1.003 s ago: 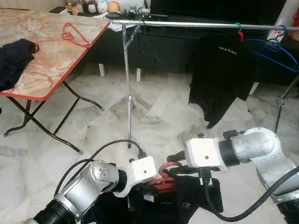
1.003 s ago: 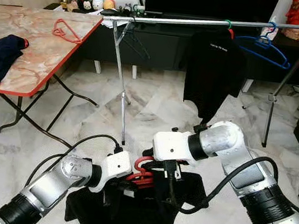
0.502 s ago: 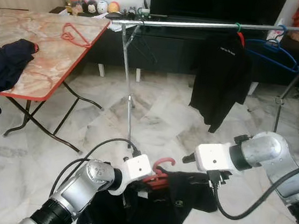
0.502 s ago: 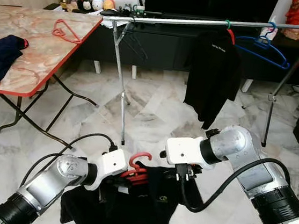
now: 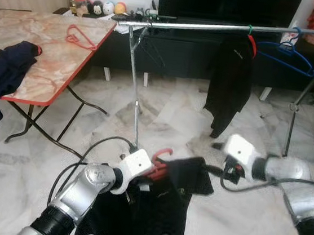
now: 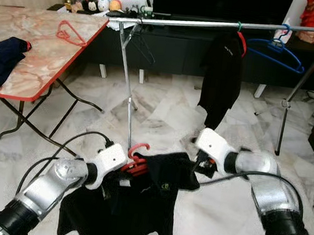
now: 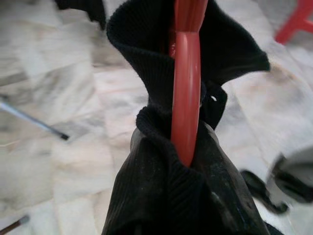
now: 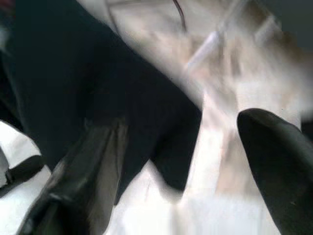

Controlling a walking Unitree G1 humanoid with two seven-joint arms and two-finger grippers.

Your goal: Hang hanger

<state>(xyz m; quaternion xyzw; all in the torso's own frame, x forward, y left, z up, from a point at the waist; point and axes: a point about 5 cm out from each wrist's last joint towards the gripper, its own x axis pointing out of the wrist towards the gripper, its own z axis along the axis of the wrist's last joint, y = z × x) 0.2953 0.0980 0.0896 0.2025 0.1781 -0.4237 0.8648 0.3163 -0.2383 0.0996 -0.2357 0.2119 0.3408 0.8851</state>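
2 silver arms are being shown low in the head views. A red hanger (image 6: 135, 161) carrying a black T-shirt (image 6: 136, 197) is being held up by the left gripper (image 6: 121, 170), which is clamped on the hanger just below its hook; in the left wrist view the red bar (image 7: 186, 83) is being wrapped by the shirt's black collar. The shirt is being draped down toward the marble floor (image 5: 163, 112). Just beside the shirt's far edge, the right gripper (image 8: 181, 147) is being held with its 2 fingers (image 8: 279, 156) spread wide and nothing between them. Farther off, a metal clothes rail (image 5: 213, 26) is being crossed by another black shirt (image 5: 229, 83) and a blue hanger (image 5: 292, 53). To the left, a folding table (image 5: 56, 55) is being occupied by a dark garment (image 5: 3, 71) and a 2nd red hanger (image 5: 78, 36).
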